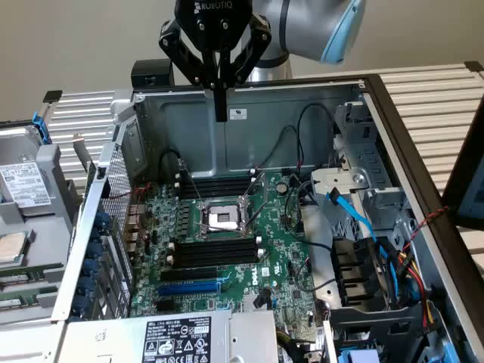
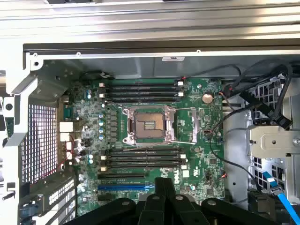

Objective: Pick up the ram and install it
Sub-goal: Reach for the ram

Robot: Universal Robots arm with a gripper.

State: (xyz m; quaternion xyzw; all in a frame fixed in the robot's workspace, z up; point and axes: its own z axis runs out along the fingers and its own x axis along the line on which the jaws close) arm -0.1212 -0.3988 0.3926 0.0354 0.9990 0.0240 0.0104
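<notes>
Gripper (image 1: 221, 113) hangs over the open case (image 1: 249, 144) with its fingers pressed together and nothing seen between them, at twelve o'clock from the motherboard (image 1: 227, 287) in the exterior view. Memory slots (image 1: 215, 253) sit at twelve and six o'clock of the socket (image 1: 224, 219) (all look dark). Where the ram lies cannot be told. It would likely be light, stiff, thin and fragile, best pinched across its flat faces at mid-length, clear of the contacts.
</notes>
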